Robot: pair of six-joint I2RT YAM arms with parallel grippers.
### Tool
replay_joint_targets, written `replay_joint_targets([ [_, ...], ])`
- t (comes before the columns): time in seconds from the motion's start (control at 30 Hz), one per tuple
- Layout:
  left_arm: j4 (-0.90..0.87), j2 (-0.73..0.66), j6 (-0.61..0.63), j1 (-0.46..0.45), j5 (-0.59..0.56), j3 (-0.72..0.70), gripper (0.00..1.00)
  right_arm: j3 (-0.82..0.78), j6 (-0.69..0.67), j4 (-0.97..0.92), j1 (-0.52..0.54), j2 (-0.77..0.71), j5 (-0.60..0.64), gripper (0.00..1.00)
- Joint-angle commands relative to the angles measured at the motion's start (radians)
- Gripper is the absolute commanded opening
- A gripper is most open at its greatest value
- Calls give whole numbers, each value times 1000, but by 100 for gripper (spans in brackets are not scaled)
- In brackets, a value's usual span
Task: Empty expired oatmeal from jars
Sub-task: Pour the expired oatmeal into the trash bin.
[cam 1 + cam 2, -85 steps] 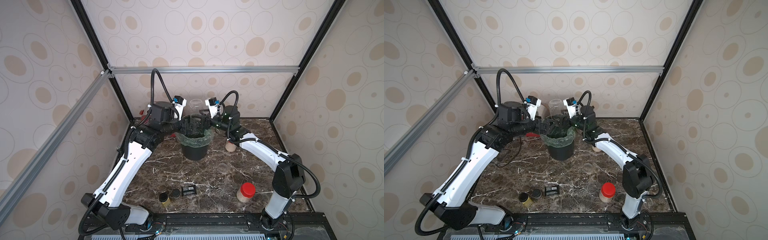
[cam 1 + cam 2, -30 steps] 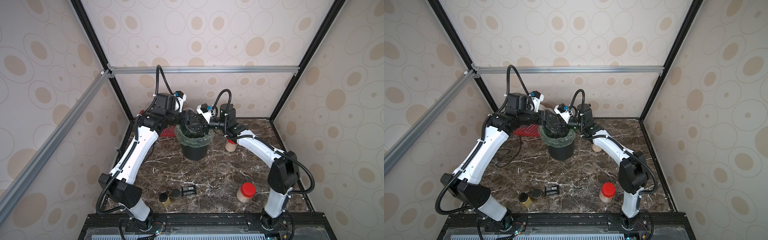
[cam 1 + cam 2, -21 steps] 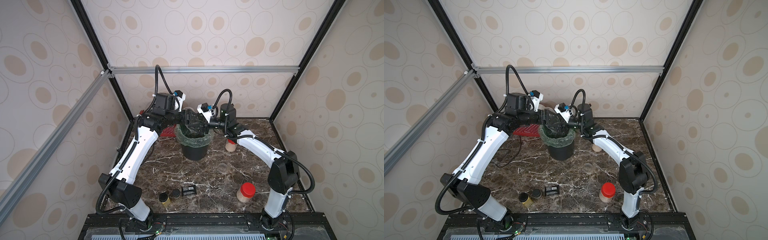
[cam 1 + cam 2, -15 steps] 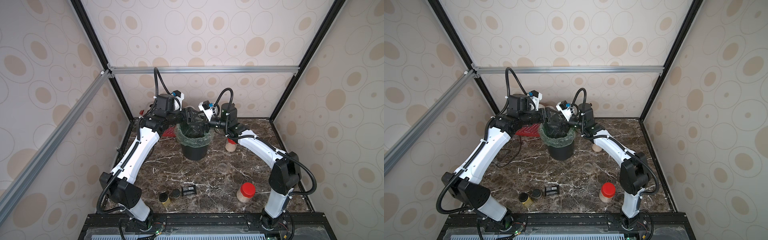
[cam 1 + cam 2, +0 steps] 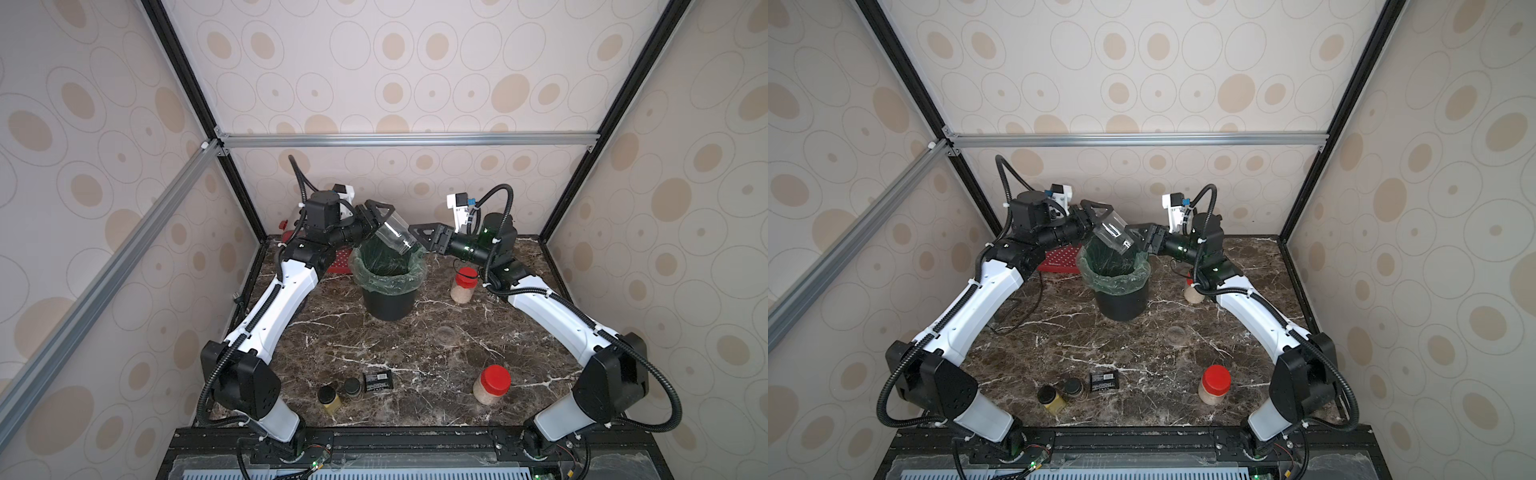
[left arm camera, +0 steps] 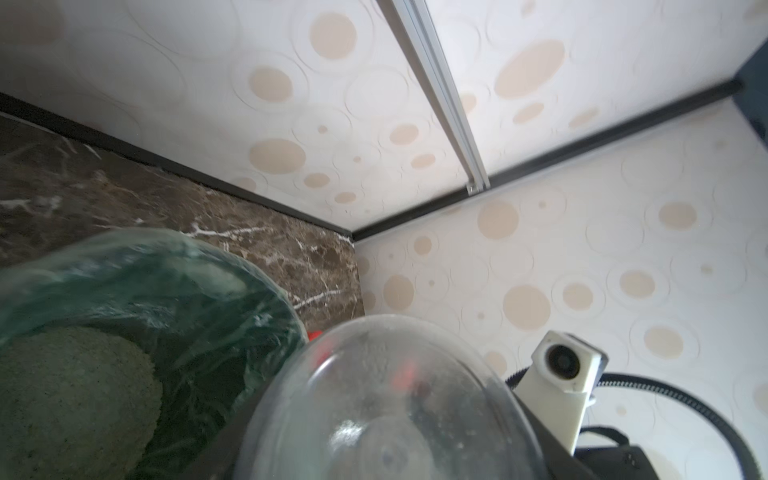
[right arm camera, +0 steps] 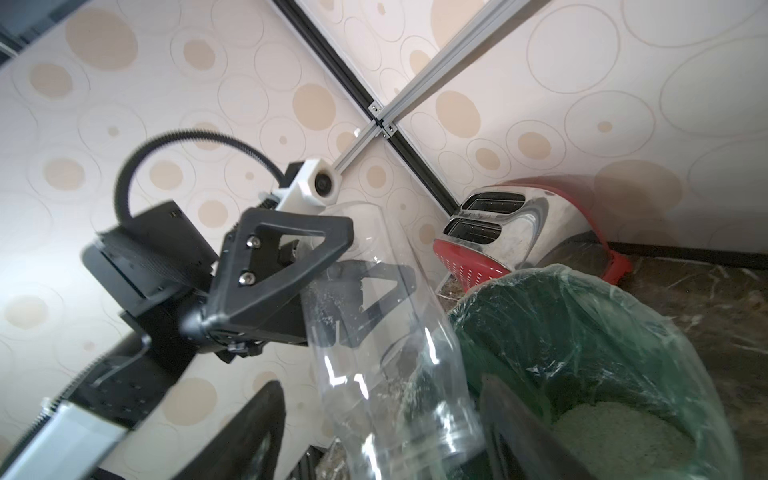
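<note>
An empty clear jar point(image 5: 395, 235) point(image 5: 1113, 235) hangs tilted, mouth down, over the black bin point(image 5: 388, 282) with its green liner. My left gripper point(image 5: 384, 224) is shut on the jar's base end; in the left wrist view the jar's bottom point(image 6: 390, 411) hides the fingers. My right gripper point(image 5: 415, 241) point(image 7: 382, 432) is open, its fingers point(image 7: 257, 432) standing on either side of the jar's neck with gaps. Pale oatmeal point(image 7: 615, 432) point(image 6: 70, 395) lies heaped in the bin. Two red-lidded jars of oatmeal point(image 5: 463, 284) point(image 5: 491, 384) stand on the table.
A red and silver toaster point(image 7: 519, 224) with a red perforated side sits behind and left of the bin. Two small black-lidded jars point(image 5: 328, 397) point(image 5: 352, 386) and a black packet point(image 5: 378, 380) lie near the front edge. A clear round lid point(image 5: 445, 334) rests mid-table.
My right gripper has let its jaws apart and drawn back a little to the right of the jar. The left gripper still holds the tilted jar over the bin.
</note>
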Motion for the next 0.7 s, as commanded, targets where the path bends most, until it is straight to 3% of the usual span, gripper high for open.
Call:
replay_joint_targets([
  [0.0, 170, -25, -145, 29, -16, -22, 53, 7, 209, 148, -2, 41, -78, 80],
  [0.27, 233, -42, -217, 37, -34, -65, 53, -32, 253, 313, 9, 92, -27, 99],
  [0.67, 364, -52, -314, 37, -19, -137, 55, 90, 301, 418, 72, 243, 6, 99],
])
